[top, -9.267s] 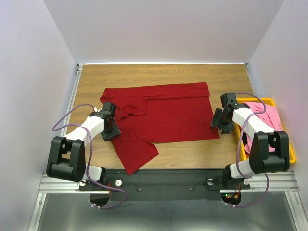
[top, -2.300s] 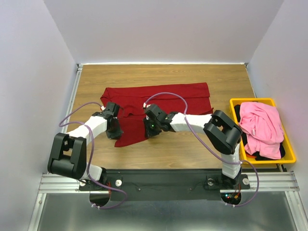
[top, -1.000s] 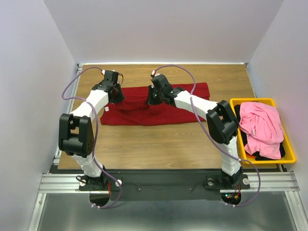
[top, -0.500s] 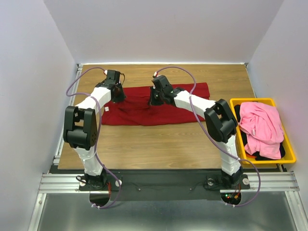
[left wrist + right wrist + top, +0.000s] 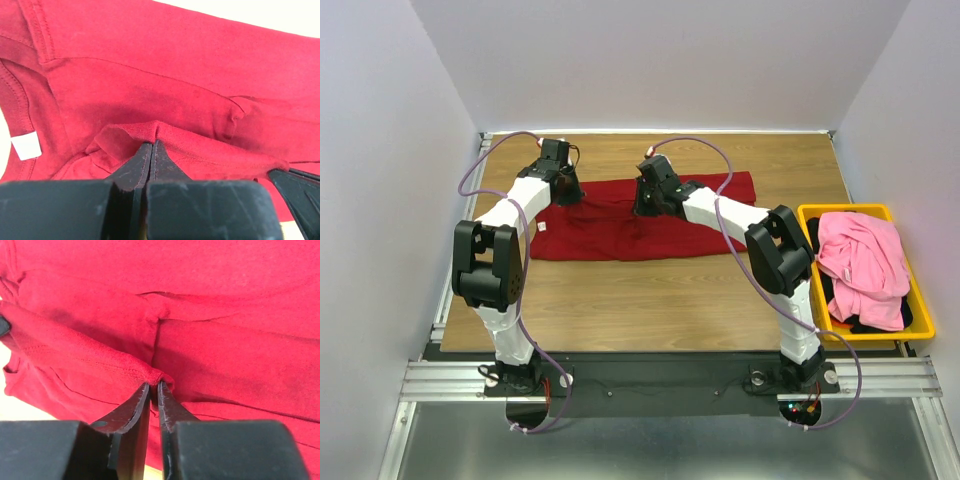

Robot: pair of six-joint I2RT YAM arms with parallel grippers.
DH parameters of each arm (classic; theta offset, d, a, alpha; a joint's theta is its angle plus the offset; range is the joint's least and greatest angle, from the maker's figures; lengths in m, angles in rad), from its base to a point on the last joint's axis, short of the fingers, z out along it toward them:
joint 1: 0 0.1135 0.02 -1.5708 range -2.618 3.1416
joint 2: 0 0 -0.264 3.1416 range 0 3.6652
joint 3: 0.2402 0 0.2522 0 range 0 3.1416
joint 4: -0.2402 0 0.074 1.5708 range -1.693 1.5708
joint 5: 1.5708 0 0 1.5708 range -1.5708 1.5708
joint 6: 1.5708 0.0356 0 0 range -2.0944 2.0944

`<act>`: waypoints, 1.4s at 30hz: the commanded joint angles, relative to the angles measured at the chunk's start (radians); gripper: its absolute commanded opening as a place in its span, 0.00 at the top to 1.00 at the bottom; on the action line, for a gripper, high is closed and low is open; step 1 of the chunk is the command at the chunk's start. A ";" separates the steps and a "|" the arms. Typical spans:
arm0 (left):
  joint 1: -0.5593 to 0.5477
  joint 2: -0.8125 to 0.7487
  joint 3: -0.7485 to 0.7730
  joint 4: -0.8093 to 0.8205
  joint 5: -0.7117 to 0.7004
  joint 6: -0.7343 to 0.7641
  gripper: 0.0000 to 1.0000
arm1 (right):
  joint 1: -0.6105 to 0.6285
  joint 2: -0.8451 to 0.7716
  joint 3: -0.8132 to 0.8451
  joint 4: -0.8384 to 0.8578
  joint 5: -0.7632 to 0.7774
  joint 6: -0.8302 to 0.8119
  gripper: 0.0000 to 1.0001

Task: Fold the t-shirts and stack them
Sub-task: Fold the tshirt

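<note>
Left claw (image 5: 151, 146) pinched together on a raised fold of red shirt (image 5: 165, 65); white neck label (image 5: 26, 146) off to its left. Right claw (image 5: 154, 386) nearly together, nipping a fold at its tips. Rest of shirt flat on bench (image 5: 650, 300) beyond both claws.

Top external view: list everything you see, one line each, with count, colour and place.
dark red t-shirt: one, dark red, folded into a band across the far middle of the table
neck label: one, white, at the shirt's left end
pink t-shirt: one, pink, heaped in the bin
black t-shirt: at least one, black, under the pink one
bin: one, yellow, at the table's right edge
table: one, wood brown
left gripper: one, black, shut on a raised shirt fold
right gripper: one, black, pinching that fold further right
</note>
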State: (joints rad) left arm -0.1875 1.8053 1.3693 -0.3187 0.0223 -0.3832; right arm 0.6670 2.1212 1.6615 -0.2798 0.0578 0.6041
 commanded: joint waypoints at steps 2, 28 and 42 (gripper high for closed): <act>0.007 0.003 0.048 0.027 0.028 0.004 0.73 | -0.012 -0.017 0.006 0.024 0.050 0.014 0.74; 0.152 -0.264 -0.380 0.087 -0.053 -0.026 0.62 | 0.014 0.002 0.104 0.028 -0.217 -0.753 0.33; 0.238 -0.212 -0.544 0.130 -0.030 -0.043 0.87 | 0.022 0.101 0.159 -0.002 -0.280 -0.830 0.33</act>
State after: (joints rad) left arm 0.0101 1.5997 0.8761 -0.2062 -0.0116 -0.4225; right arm 0.6758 2.2047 1.7863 -0.2844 -0.2001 -0.1814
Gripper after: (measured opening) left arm 0.140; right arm 0.666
